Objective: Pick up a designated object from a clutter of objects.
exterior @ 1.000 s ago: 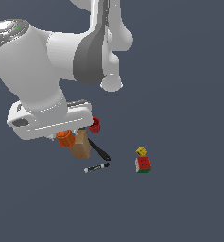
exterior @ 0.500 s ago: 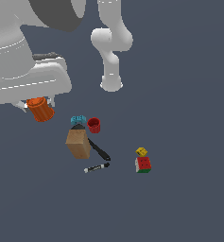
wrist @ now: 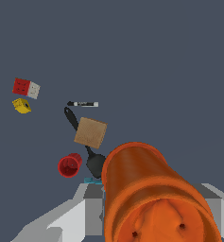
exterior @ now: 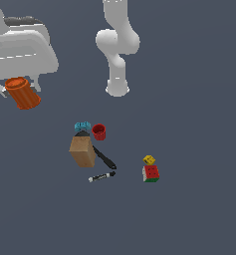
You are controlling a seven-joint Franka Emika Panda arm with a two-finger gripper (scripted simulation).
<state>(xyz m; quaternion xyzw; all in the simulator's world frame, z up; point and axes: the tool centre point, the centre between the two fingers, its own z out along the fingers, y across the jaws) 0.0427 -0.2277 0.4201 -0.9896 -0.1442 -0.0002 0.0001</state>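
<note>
Orange container (exterior: 23, 93) held tilted under the hand (exterior: 17, 88), high at the exterior view's left, well apart from the clutter on the dark worktop (exterior: 189, 209). Teal brick (exterior: 82, 126) sits beside red cup (exterior: 99, 131). Tan box (exterior: 82, 151) lies just near of them, touching the black tool (exterior: 104, 158). Black-white marker (exterior: 101, 177) lies nearest. Yellow die (exterior: 149, 160) and colourful cube (exterior: 151, 173) sit together to the right.

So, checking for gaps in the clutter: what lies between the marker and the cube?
Nothing: in the exterior view only bare floor lies between the marker and the cube.
</note>
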